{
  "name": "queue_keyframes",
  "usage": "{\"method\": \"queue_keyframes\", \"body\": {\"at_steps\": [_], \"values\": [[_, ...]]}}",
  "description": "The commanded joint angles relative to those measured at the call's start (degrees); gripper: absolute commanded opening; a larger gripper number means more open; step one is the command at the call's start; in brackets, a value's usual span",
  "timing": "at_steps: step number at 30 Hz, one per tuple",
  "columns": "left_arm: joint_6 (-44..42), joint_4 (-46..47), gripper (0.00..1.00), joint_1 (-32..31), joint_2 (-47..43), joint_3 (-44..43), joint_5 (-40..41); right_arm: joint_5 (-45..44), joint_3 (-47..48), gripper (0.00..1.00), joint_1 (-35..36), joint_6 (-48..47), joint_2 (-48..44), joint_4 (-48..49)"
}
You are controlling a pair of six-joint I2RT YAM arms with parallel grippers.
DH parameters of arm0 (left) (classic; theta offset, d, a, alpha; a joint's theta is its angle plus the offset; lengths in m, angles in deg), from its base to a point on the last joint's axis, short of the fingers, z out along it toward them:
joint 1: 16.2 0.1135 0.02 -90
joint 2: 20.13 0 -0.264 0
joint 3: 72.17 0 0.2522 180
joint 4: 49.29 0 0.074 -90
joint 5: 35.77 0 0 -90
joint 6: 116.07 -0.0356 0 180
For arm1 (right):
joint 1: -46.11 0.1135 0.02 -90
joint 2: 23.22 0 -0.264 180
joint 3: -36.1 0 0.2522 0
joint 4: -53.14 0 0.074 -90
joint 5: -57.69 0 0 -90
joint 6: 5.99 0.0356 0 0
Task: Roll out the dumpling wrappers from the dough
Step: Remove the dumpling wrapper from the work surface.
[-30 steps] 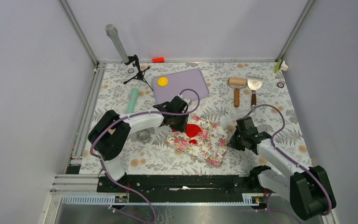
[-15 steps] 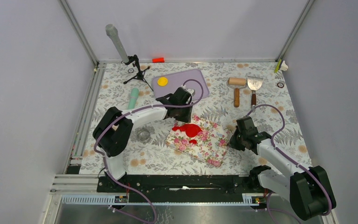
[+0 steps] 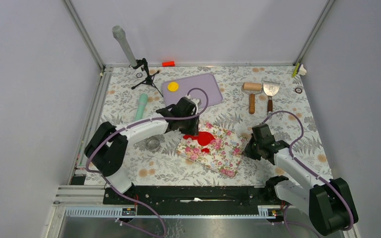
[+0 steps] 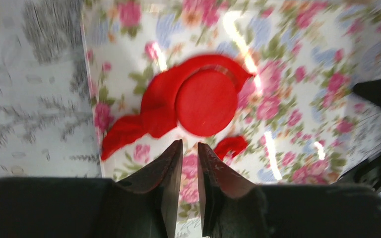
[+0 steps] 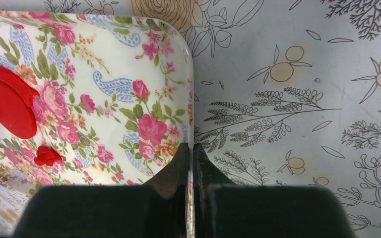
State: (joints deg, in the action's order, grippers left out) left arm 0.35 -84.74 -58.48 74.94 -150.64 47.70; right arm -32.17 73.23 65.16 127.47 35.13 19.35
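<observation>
left gripper [image 4: 190,148]: jaws a slit apart, empty, poised over round red clay wrapper [image 4: 206,101] lying in ragged red dough sheet [image 4: 154,106] | right gripper [image 5: 189,151]: pinched on glossy rose-patterned board [image 5: 129,59] edge, likely steadying it

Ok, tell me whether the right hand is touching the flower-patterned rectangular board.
Touching. The right wrist view shows the right hand with its fingers closed on the thin edge of the flower-patterned rectangular board, no gap on either side.

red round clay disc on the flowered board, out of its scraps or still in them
In them: the flat round red clay disc lies on the flowered board, ragged red scrap wrapping part of its rim.
</observation>
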Motion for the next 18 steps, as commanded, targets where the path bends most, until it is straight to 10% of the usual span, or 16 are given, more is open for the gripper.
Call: {"method": "queue_keyframes", "body": {"at_steps": [1, 18], "values": [[2.6, 0.3, 0.23, 0.2, -0.5, 4.8, -3.4, -0.4, 0.6, 0.0, -0.3, -1.4, 0.3, -0.3], [1.6, 1.5, 0.22, 0.2, 6.2, 3.4, -2.2, -0.3, 0.4, 0.0, -0.3, -1.3, -0.1, -0.3]]}}
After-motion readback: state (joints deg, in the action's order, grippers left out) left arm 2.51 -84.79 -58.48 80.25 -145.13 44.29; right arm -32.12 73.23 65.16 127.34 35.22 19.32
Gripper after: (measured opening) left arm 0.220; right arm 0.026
